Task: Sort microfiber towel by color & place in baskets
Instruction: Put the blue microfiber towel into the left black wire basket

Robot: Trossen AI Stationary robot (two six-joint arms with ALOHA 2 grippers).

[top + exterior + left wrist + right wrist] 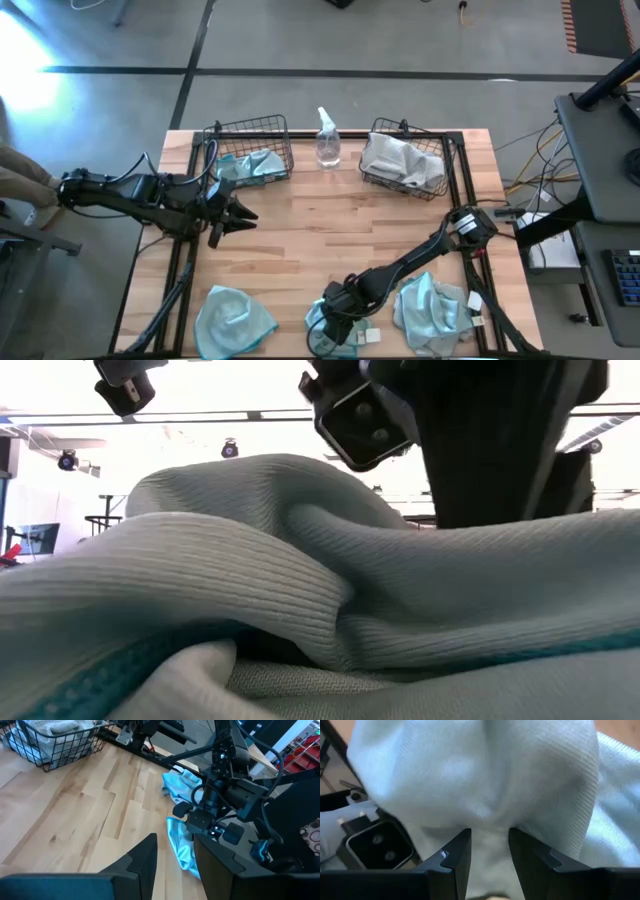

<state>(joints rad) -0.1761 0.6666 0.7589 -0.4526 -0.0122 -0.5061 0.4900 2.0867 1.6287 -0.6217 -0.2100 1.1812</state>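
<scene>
A light teal microfiber towel (325, 335) lies at the table's near edge, and its folds (300, 560) fill the low view. My right gripper (340, 312) is down on it and part open, with nothing gripped. My left gripper (238, 215) hovers open over bare wood near the left basket (250, 128), touching nothing. That basket holds a teal towel (255, 163). The right basket (440, 140) holds pale grey-white towels (400, 160). Two more towels lie near the near edge: a crumpled teal one (235, 320) and a spread-out pale teal one (430, 305). My right gripper holds its two fingers apart at the light teal towel (490, 832), pinching nothing yet. It comes from above, slanting toward the near edge. The towel (180, 845) lies slack on the table below.
A clear spray bottle (327, 140) stands between the two baskets at the far edge. A small black camera box (377, 845) sits right beside the light teal towel at the near edge. Bare wood (330, 225) stretches across the table's middle. Black frame rails (180, 250) run along the table's sides.
</scene>
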